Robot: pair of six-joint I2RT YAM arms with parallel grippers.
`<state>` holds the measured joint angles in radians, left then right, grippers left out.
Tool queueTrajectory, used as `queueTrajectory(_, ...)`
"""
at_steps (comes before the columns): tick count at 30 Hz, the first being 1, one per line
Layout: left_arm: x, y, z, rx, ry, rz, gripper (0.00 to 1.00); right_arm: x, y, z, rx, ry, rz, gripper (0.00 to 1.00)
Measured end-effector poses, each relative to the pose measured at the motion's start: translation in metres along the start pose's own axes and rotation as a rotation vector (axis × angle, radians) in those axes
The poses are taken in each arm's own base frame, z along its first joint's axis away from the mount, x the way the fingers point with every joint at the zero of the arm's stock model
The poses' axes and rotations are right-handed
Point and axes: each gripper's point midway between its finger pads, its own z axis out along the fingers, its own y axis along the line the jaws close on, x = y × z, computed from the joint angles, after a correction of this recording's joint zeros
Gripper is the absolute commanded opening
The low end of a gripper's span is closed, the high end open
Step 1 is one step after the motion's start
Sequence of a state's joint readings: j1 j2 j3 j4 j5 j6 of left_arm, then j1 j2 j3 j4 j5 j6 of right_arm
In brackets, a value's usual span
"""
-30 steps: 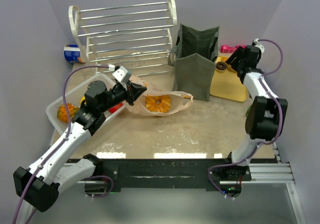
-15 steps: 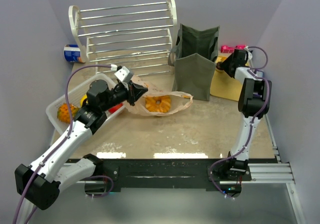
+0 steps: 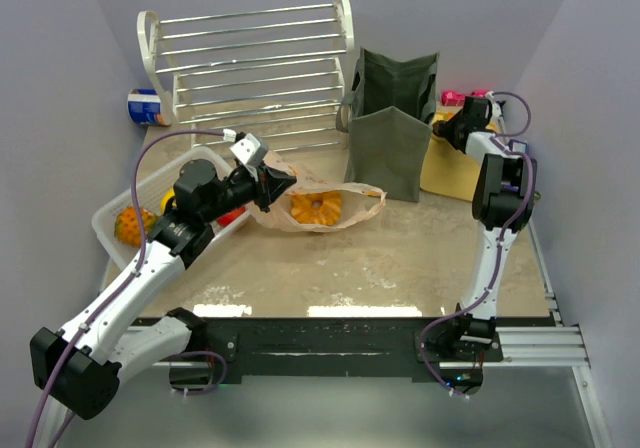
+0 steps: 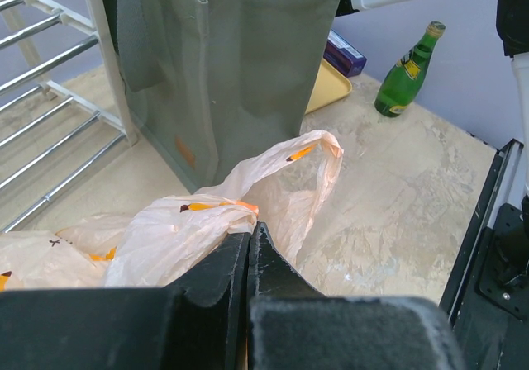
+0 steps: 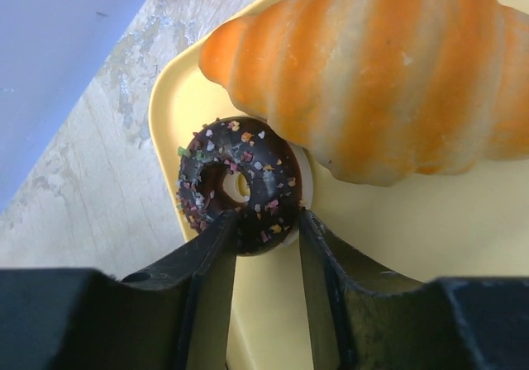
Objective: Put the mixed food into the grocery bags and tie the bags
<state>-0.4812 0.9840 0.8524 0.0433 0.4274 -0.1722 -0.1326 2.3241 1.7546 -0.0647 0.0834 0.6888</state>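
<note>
Peach bag (image 4: 178, 230) in left gripper (image 4: 248, 244), tote (image 4: 240, 64) behind, right gripper (image 5: 261, 225) clasping donut (image 5: 263, 172)

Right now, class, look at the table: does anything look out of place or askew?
The peach plastic bag hangs open, pinched by the left claw, while the green tote stands upright. Nothing looks spilled.

Bench (image 3: 400, 258), mottled beige. Far edge: white wire rack (image 3: 250, 68); blue can (image 3: 147, 107) at far-left corner. Left edge: white basket (image 3: 110, 230). Centre: peach plastic bag (image 3: 360, 206), with olive tote (image 3: 392, 148) behind it. Far-right corner: yellow tray (image 3: 455, 178) and pink packet (image 3: 455, 97). Right edge: green bottle (image 4: 405, 68), upright.
</note>
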Motion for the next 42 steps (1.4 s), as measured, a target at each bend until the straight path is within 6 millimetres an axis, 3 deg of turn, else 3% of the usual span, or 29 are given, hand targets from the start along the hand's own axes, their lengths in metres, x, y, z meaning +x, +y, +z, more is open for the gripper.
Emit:
queueTrajectory(1,0.0,0.0,0.0,0.0,0.0,0.0,0.0,0.0,0.001,0.001,-0.001,0.0,-0.001,0.35)
queueTrajectory(2,0.0,0.0,0.0,0.001,0.0,0.0,0.0,-0.001,0.002,0.002,-0.003,-0.002,-0.002,0.25)
queueTrajectory(7,0.0,-0.001,0.0,0.005,0.001,0.0,0.0,-0.001,0.006,0.009,-0.017,0.002,-0.004,0.0)
queueTrajectory(12,0.0,-0.001,0.0,0.006,0.0,0.001,0.0,-0.001,0.01,0.008,-0.057,0.003,-0.002,0.0)
queueTrajectory(16,0.0,-0.001,0.0,0.006,0.0,0.002,0.0,0.006,0.006,-0.014,-0.079,0.015,-0.005,0.0)
queueTrajectory(18,0.0,-0.001,0.0,0.006,-0.001,0.004,0.0,0.004,0.005,-0.038,-0.082,0.013,-0.009,0.0)
queueTrajectory(21,-0.001,-0.001,-0.001,0.007,-0.004,0.01,0.0,-0.02,0.017,-0.096,-0.124,-0.055,-0.01,0.0)
queueTrajectory(25,-0.003,-0.002,-0.002,0.008,-0.009,0.012,0.0,-0.072,0.048,-0.194,-0.257,-0.236,0.003,0.0)
queueTrajectory(26,-0.003,-0.002,-0.002,0.007,-0.01,0.013,0.0,-0.085,0.055,-0.228,-0.314,-0.301,0.011,0.0)
queueTrajectory(29,-0.004,-0.002,-0.003,0.007,-0.012,0.015,0.0,-0.092,0.07,-0.304,-0.486,-0.418,0.003,0.0)
queueTrajectory(31,-0.005,-0.002,-0.003,0.006,-0.014,0.018,0.0,-0.071,0.084,-0.355,-0.632,-0.452,-0.056,0.0)
queueTrajectory(36,-0.007,0.001,-0.004,-0.012,-0.021,0.027,0.0,0.019,0.15,-0.434,-0.979,-0.311,-0.295,0.0)
queueTrajectory(39,-0.004,0.002,-0.005,-0.018,-0.021,0.028,0.0,0.088,0.172,-0.462,-1.132,-0.154,-0.441,0.0)
queueTrajectory(42,0.0,0.004,-0.005,-0.027,-0.013,0.031,0.0,0.15,0.177,-0.472,-1.199,-0.002,-0.56,0.0)
